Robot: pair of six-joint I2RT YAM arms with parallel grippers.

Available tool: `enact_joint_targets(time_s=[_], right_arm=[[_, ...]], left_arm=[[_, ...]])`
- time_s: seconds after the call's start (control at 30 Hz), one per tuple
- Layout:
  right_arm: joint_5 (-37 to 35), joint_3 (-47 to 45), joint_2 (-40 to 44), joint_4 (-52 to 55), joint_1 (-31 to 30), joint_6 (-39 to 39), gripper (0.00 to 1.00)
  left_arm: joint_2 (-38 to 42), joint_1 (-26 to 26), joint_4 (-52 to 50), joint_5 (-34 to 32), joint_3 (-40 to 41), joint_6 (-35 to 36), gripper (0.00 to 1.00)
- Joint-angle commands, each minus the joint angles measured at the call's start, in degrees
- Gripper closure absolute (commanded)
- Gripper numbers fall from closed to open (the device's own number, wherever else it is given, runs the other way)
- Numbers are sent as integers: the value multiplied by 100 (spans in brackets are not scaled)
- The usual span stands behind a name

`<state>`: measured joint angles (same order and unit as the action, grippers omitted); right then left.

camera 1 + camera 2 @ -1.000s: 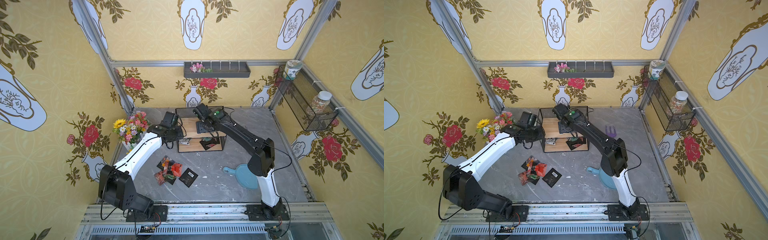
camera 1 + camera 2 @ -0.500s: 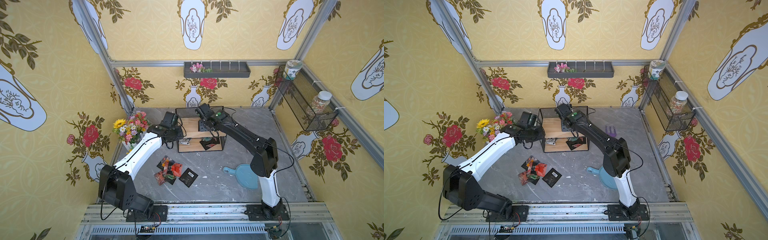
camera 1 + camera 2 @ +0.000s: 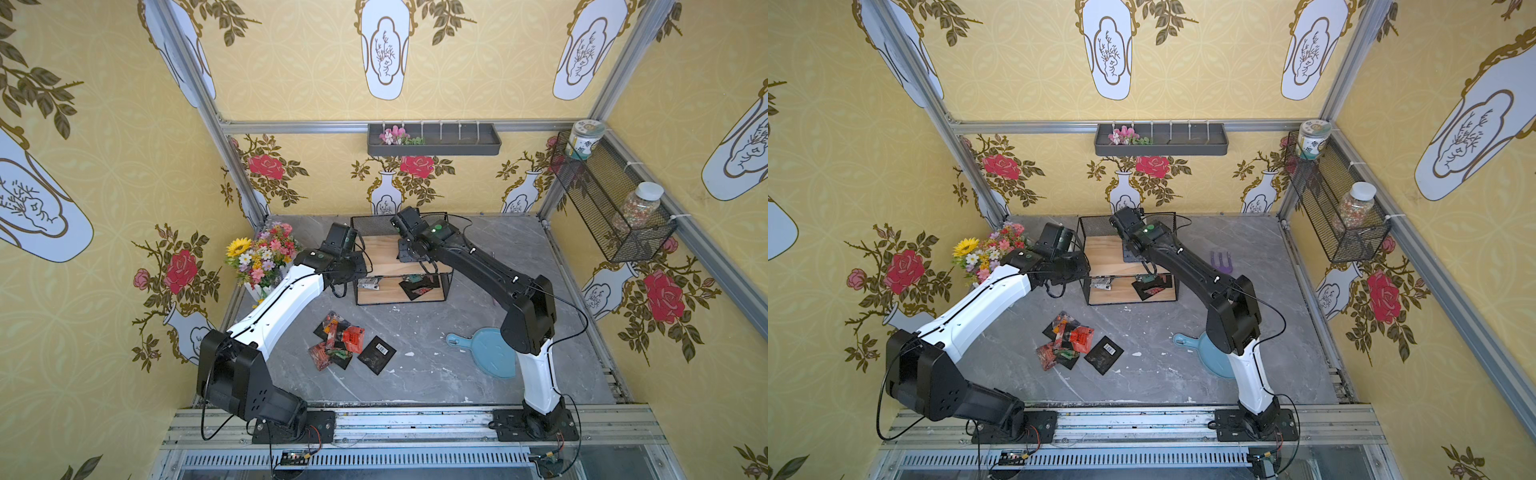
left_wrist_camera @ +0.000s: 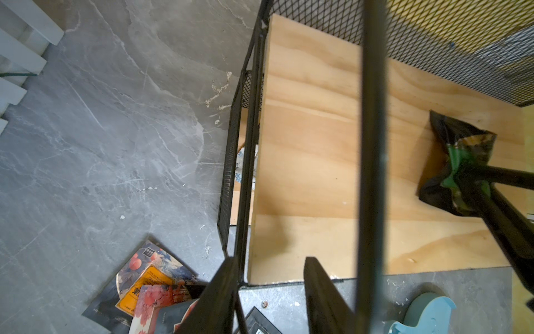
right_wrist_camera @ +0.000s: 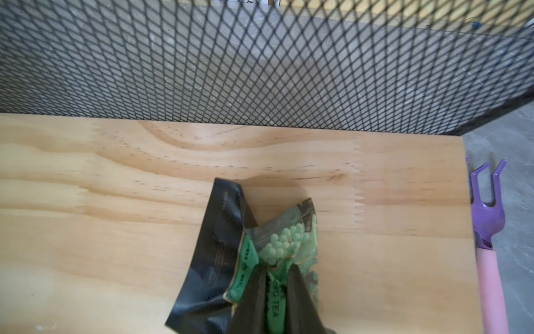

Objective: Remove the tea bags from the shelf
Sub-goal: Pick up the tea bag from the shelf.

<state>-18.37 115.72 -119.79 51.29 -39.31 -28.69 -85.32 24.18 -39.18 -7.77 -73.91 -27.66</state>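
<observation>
Tea bag (image 5: pixel 225 254), green print, on top board of shelf (image 5: pixel 115 202), clenched at edge in right end effector (image 5: pixel 276 277). Risk: slip or snag on mesh back (image 5: pixel 260 72) at lift, from shallow pinch. Left end effector (image 4: pixel 270 266) parted, empty.

"What's on the shelf (image 3: pixel 374 226)?"

"In a top view, two tea bags lie on its lower board (image 3: pixel 376 296): a whitish one (image 3: pixel 368 283) and a black one (image 3: pixel 419 286)."

"And the top board (image 3: pixel 380 259)?"

"The right arm (image 3: pixel 478 266) reaches over it. A dark tea bag (image 3: pixel 405 253) seems to sit under its wrist, which hides the fingers. The left arm (image 3: pixel 286 299) ends just beside the shelf's left end."

"The counter (image 3: pixel 436 332)?"

"A heap of tea bags (image 3: pixel 338 340) lies there, with a barcoded one (image 3: pixel 377 354) beside it."
</observation>
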Motion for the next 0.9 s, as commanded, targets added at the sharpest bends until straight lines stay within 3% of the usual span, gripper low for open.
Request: enact_joint_targets(time_s=[0.0, 0.17, 0.43, 0.7, 0.87], right_arm=[[107, -46, -41, 963, 2, -9, 90], [71, 157, 103, 855, -11, 64, 99], [239, -250, 1038, 115, -214, 398, 100], [1196, -2841, 2473, -1416, -1044, 677, 100], [1657, -4165, 2450, -2395, -1851, 393, 100]], left_arm=[[-31, 7, 87, 118, -36, 1, 57], [-43, 7, 86, 118, -70, 3, 57], [-43, 7, 57, 126, -80, -10, 57], [-80, 6, 68, 127, -102, -26, 57], [-99, 5, 60, 129, -106, -28, 57]])
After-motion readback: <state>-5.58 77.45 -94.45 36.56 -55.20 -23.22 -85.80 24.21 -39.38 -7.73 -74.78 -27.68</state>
